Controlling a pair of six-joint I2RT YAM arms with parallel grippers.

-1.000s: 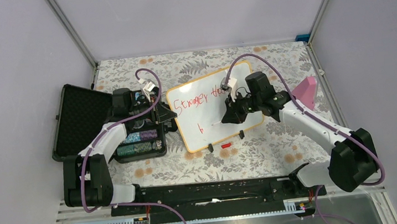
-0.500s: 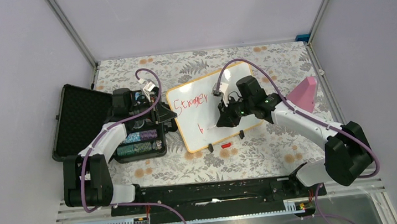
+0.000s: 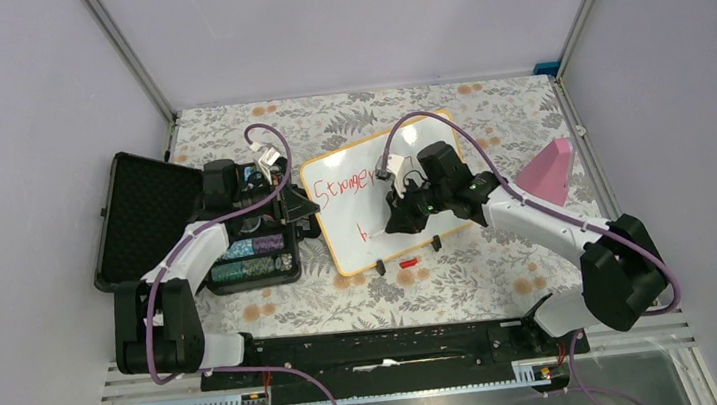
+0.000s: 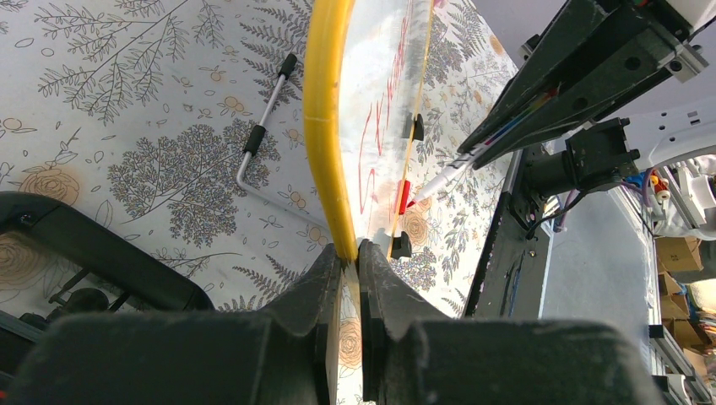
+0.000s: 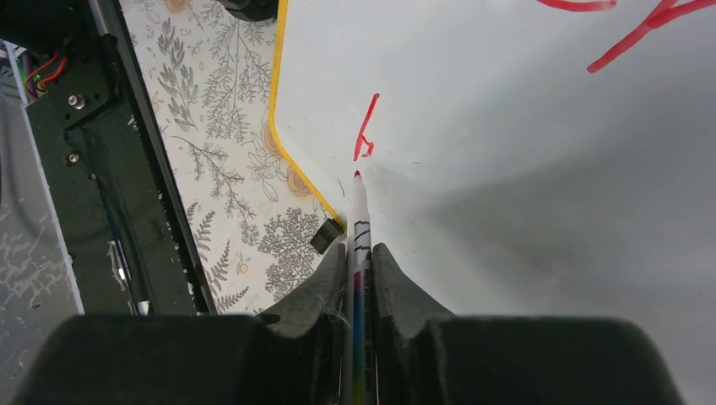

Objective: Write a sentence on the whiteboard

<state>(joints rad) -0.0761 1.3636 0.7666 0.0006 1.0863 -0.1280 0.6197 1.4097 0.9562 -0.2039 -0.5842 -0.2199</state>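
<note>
Top external, change: your right end effector (image 3: 395,223) has edged slightly left over the whiteboard (image 3: 341,214), closer to the short lower stroke (image 5: 366,135).
Meaning: you're likely starting a second line; sentence unfinished.
Marker (image 5: 358,215): slim, white, clenched in the right end effector, red tip just beside that stroke.
Rim (image 4: 321,126): yellow, pinched by the left end effector (image 4: 349,253).
Board: glossy, round-cornered, mid-bench (image 3: 526,114).

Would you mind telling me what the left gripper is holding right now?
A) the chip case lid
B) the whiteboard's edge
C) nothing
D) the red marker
B: the left wrist view shows the left gripper pinched shut on the yellow frame of the whiteboard; the marker sits in the right gripper.
</note>
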